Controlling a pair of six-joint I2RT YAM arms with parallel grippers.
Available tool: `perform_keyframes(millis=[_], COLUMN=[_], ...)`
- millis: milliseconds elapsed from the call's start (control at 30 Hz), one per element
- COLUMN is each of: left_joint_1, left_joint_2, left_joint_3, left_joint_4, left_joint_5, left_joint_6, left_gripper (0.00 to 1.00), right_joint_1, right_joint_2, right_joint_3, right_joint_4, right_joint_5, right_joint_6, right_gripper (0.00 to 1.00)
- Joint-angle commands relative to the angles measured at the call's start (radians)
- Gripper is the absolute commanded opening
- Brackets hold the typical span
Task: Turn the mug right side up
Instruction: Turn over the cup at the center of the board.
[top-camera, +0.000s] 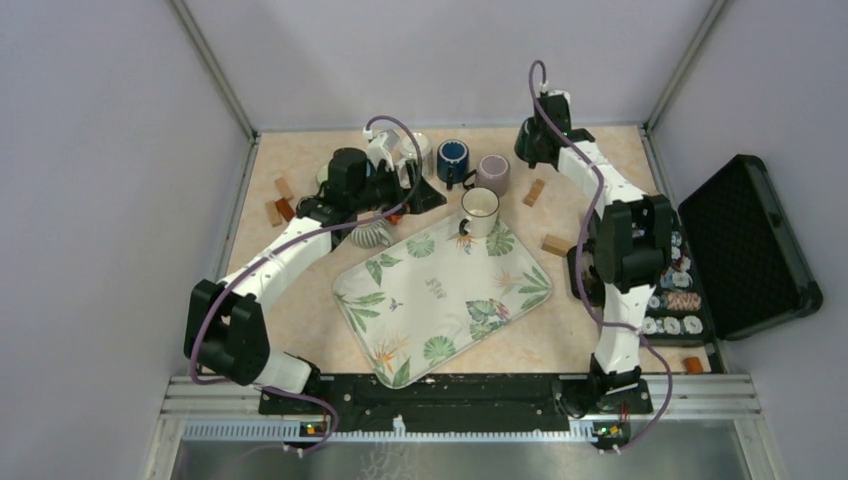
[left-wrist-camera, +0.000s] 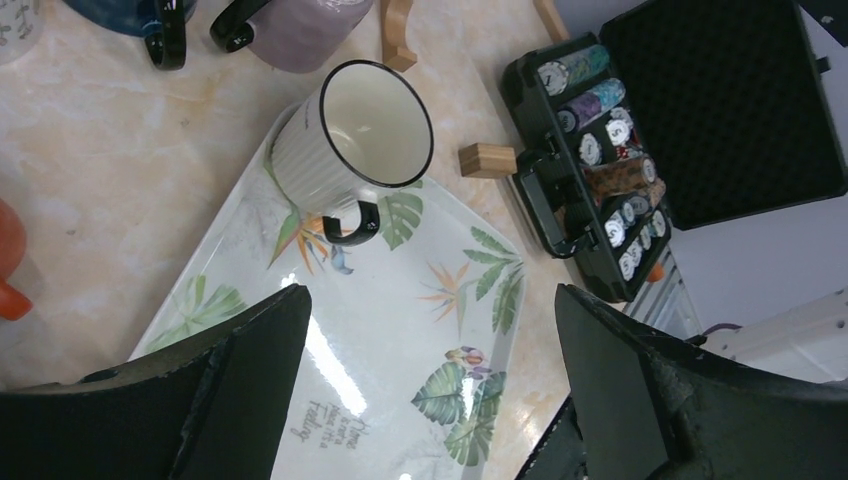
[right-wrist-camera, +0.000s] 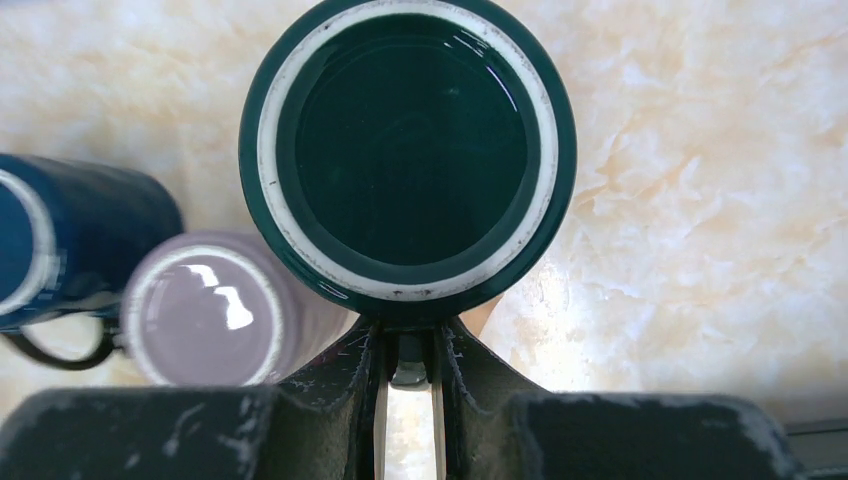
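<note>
Mug status: dark green mug (right-wrist-camera: 408, 150) held upside down above bench (right-wrist-camera: 700, 200) near far right corner, glazed base with pale unglazed ring facing the right wrist camera. Right gripper (right-wrist-camera: 405, 345) directly above it, fingers drawn narrow and pinched on what looks like the mug's handle, at the rim edge nearest that camera; handle mostly hidden by the fingers. Lilac mug (right-wrist-camera: 205, 315) just beside the green one on the side toward bench centre, also base up, not clearly touching. Dark blue mug (right-wrist-camera: 70, 230) next along the far edge, black handle showing. Left gripper (left-wrist-camera: 430, 300) spread wide, nothing between the fingers, hovering over the far left part of leaf-print tray (left-wrist-camera: 400, 330). Tray lying skewed at bench centre. White ribbed mug (left-wrist-camera: 340, 140) with black rim and black handle upright on the tray's far corner, mouth open to the camera, inside looks empty. Small wooden block (left-wrist-camera: 487, 160) on bench just off the tray's right edge, between tray and poker chip case (left-wrist-camera: 720, 100). Case open at the right edge of bench, chips in rows in one half, black foam lid laid flat. Orange object at left edge of left wrist view, cut off, cannot tell what.
</note>
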Motion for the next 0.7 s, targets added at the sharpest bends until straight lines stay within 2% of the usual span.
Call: perform_keyframes(millis=[0, 133, 300, 500, 667], left_joint_1=[0.005, 0.006, 0.009, 0.015, 0.019], left_joint_2=[-0.003, -0.007, -0.003, 0.015, 0.037], left_joint_3=[-0.004, -0.003, -0.002, -0.009, -0.037], left_joint_4=[0.128, 0.188, 0.268, 0.368, 0.484], left_joint_5=[0.049, 0.077, 0.112, 0.167, 0.202], left_joint_6=[-0.084, -0.148, -0.227, -0.325, -0.421], left_gripper=[0.98, 0.98, 0.98, 0.98, 0.98], right_joint_1=[-0.007, -0.007, -0.006, 0.003, 0.045], right_joint_2=[-0.191, -0.291, -0.422, -0.554, -0.609], right_joint_3=[0.009, -0.058, -0.187, -0.359, -0.491], right_joint_4=[0.098, 0.137, 0.24, 0.448, 0.67], right_joint_5=[0.012, -0.074, -0.277, -0.524, -0.667], right_joint_6=[0.049, 0.1, 0.218, 0.389, 0.551], right_gripper=[0.0, 0.0, 0.0, 0.0, 0.0])
